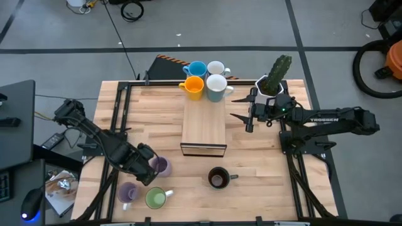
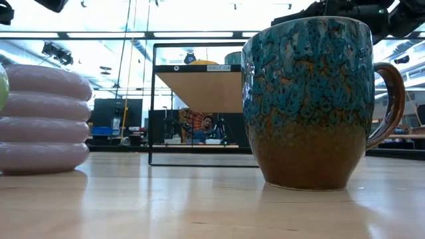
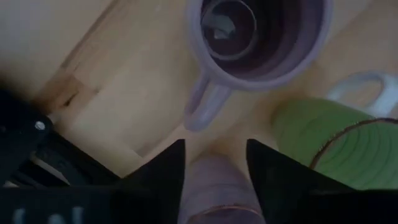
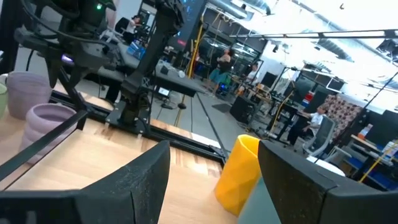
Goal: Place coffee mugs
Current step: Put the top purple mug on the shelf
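My left gripper is low at the table's near left, part open above a lavender mug. A second lavender mug and a green mug stand just beyond it, toward the near edge. The dark brown mug stands upright near the middle of the near edge. The orange mug, light blue mug and two white mugs are grouped at the far end of the wooden shelf box. My right gripper hovers open to the right of the box, touching nothing. Whether my left gripper has any part of the mug, handle or wall, between its two fingers, I cannot tell. The fingers point nearly straight down. The mug stands on the table.
A white pot with a green cactus stands by my right arm at the far right. A black frame runs along the table's left and right sides. Bare wood lies between the box and the dark brown mug.
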{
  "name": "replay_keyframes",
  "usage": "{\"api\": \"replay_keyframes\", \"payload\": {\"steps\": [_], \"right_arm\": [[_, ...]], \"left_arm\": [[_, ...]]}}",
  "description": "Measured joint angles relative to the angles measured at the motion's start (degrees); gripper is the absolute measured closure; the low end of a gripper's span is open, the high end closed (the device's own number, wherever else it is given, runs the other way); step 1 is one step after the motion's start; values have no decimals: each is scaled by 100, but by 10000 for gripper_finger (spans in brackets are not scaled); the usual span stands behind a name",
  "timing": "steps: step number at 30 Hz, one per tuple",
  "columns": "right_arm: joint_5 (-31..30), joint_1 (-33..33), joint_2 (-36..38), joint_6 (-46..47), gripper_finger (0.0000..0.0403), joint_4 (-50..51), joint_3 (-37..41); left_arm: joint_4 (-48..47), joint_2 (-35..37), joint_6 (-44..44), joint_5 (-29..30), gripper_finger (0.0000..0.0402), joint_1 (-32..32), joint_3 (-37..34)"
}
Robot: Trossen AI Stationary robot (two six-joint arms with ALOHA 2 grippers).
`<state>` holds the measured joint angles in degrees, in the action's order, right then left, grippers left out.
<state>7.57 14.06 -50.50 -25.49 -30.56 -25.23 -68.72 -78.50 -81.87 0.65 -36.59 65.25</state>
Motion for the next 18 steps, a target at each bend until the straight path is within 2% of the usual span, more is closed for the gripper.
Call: {"api": "replay_keyframes", "payload": {"steps": [4,7,11,18], "right_arm": [[10,-2,-79,-4,153,-49,0],[8,-2,-102,-13,153,-60,0],[59,-2,-100,-15,153,-71,0],[278,-7,-98,22,153,-113,0]], "left_arm": [[67,-1,198,320,173,-166,0],[-34,-51,441,760,162,-347,0],[-140,-228,674,1037,167,-580,-4],[-103,-444,1099,1271,202,-576,-7]]}}
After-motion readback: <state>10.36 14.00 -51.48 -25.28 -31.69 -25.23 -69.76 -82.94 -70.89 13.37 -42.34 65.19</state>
